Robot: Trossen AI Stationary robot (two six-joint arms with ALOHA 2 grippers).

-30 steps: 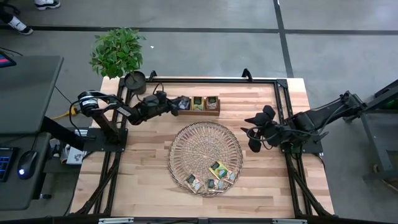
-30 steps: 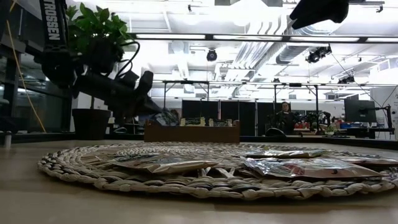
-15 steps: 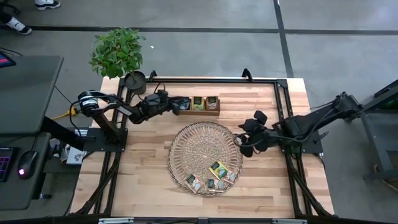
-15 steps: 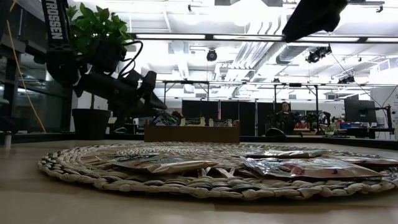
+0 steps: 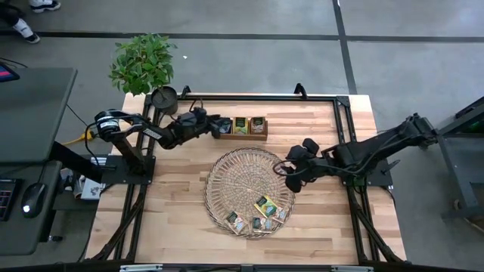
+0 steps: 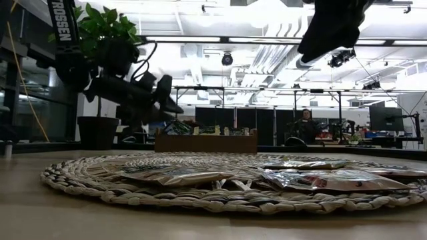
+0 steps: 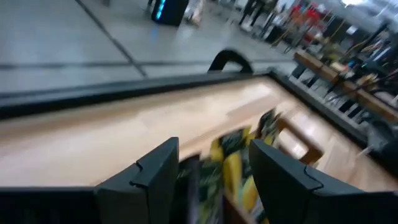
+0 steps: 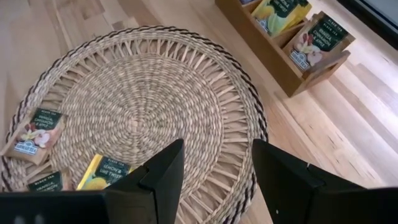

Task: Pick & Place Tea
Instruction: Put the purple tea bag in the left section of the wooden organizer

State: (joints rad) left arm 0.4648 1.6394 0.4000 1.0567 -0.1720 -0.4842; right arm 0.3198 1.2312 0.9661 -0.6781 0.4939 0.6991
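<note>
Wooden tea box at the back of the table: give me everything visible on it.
The wooden tea box is a low, light-brown rack with open compartments, resting on the table behind the woven tray. Green and yellow tea sachets stand upright in it. The left gripper is open over its left end; contact cannot be judged.

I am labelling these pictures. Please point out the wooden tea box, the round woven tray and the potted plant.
wooden tea box (image 8: 281,61): right wrist view, on its long side wall.
round woven tray (image 5: 246,168): high view, on bare weave near its middle.
potted plant (image 5: 142,62): high view, on its green leaves.
</note>
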